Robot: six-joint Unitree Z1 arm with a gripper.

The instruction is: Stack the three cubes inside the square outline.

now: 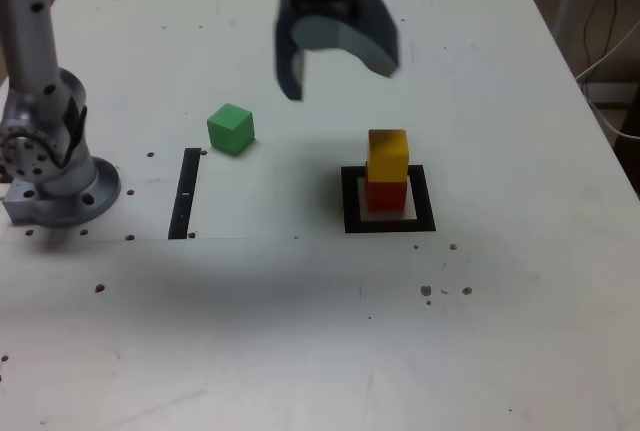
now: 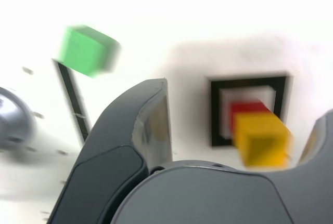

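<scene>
In the square outline (image 1: 389,222) I see the yellow cube (image 1: 387,156) on the red cube (image 1: 385,195). My gripper (image 1: 338,73) hangs wide open and empty above them; the green cube (image 1: 231,129) lies apart.

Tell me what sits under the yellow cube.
The red cube sits under the yellow cube, inside the square outline. The red cube's top face is covered.

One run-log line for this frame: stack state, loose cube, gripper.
stack: yellow cube on red cube inside square outline | loose: green cube on table, apart from outline | gripper: open, empty, raised
</scene>
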